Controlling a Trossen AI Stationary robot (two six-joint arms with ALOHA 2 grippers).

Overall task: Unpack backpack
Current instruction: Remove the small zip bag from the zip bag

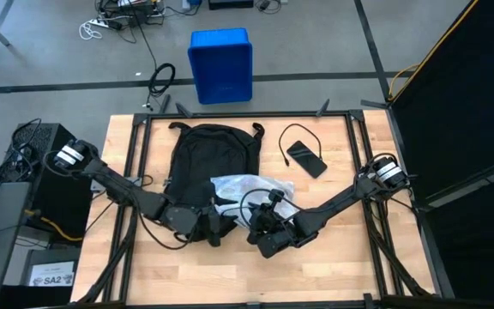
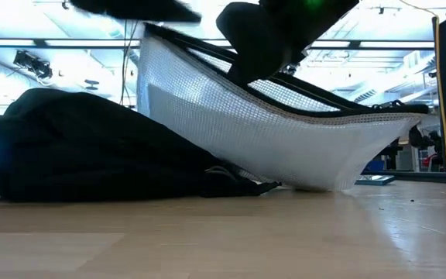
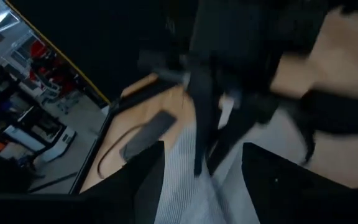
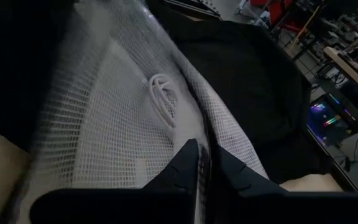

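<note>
While the right gripper [image 1: 268, 233] holds its fingers clamped on the edge of a translucent white mesh pouch with a black zip border [image 2: 285, 139], the step in hand looks like bringing the left gripper in to that pouch, already clear of the large black fabric backpack [image 1: 202, 161], which lies flat on the table's far-left half with its rounded top pointing away from the arms. In the right wrist view a coiled white cable [image 4: 163, 99] shows inside the mesh. The low view has the pouch lifted at the gripped end and sagging down to the table at the other, its near side resting against the backpack.

To do this well, the right arm would best hold still, so that the zip border does not shift as the left gripper comes in. The left gripper [image 1: 197, 225] is in the air by the pouch's raised end with its jaws partly open and nothing visibly in them; it could take hold of the pouch's edge as well.

A black smartphone with its black cable [image 1: 305, 158] lies on the light wooden slatted table [image 1: 341, 257], well apart from the pouch. Beyond the table stand a blue plastic crate [image 1: 220, 64] on grey floor and black curtaining on the right.
</note>
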